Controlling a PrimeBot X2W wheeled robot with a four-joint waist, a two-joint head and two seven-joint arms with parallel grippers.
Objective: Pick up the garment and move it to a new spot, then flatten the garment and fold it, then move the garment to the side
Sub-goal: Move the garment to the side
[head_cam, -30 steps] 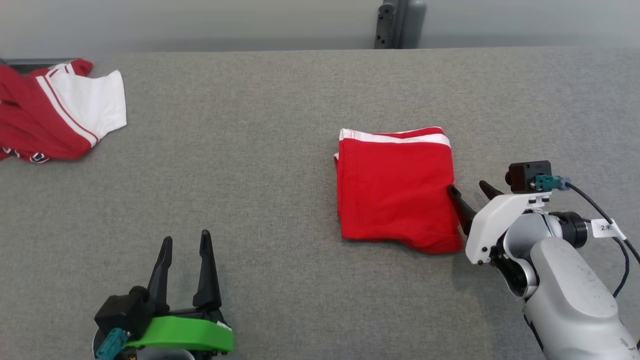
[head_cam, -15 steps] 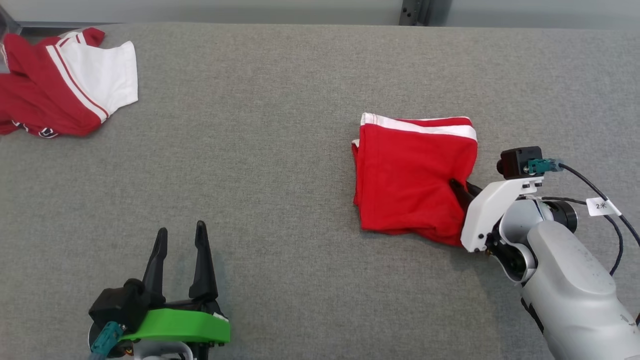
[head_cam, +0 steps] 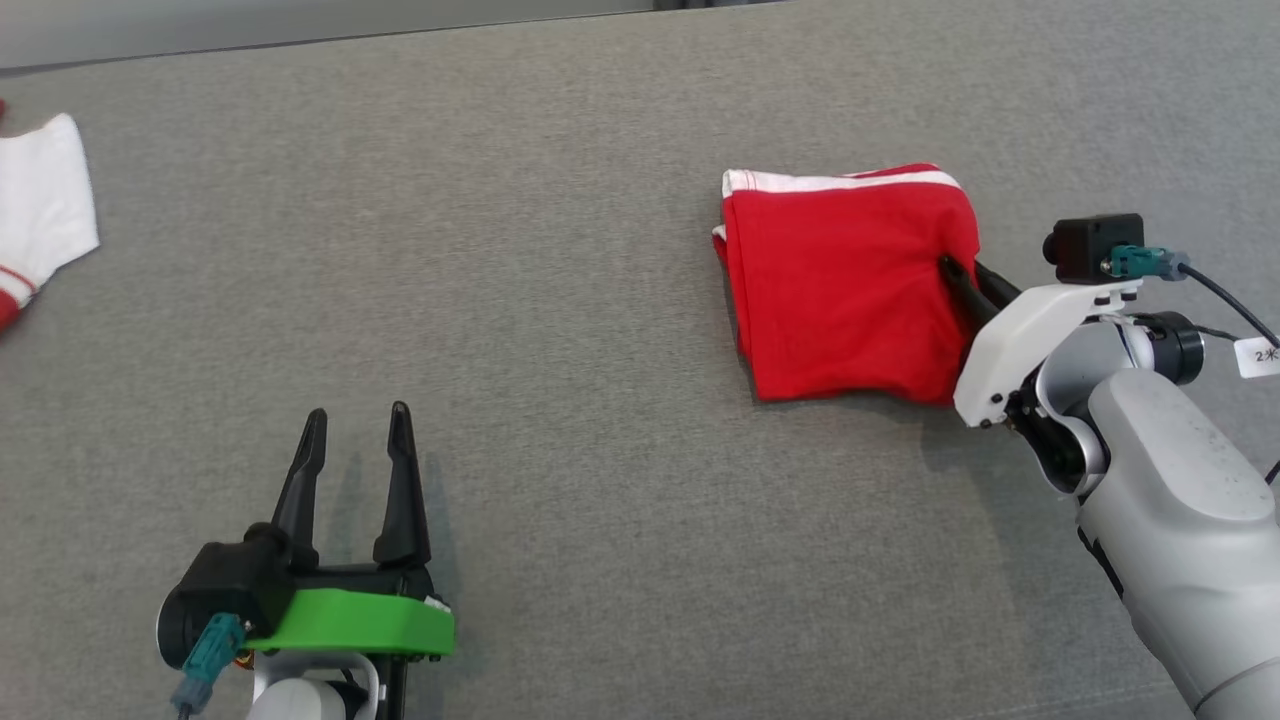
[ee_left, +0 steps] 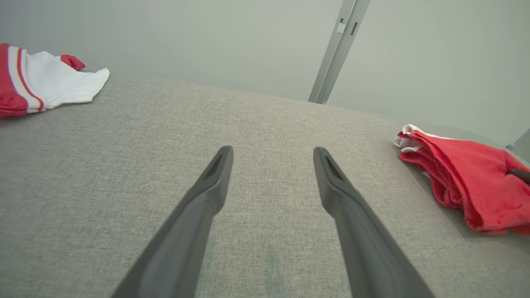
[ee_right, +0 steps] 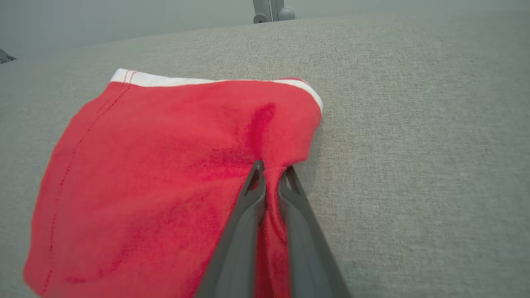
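Garment [head_cam: 845, 290] lies folded on the tabletop [head_cam: 560, 300], our right end effector [head_cam: 960, 268] clenching its edge, left end effector [head_cam: 359, 412] released; we judge only the sideways move remains.

Red garment [head_cam: 840, 290] with white stripe on grey table [head_cam: 560, 300].

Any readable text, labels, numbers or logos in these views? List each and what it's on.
"2" followed by a star-like mark: on the white tag hanging on the cable by the right wrist; the picture's edge cuts it, so the second mark is uncertain.
folded red garment: no print or label visible.
red and white garment at the far left: no readable text.
Nothing else carries writing.
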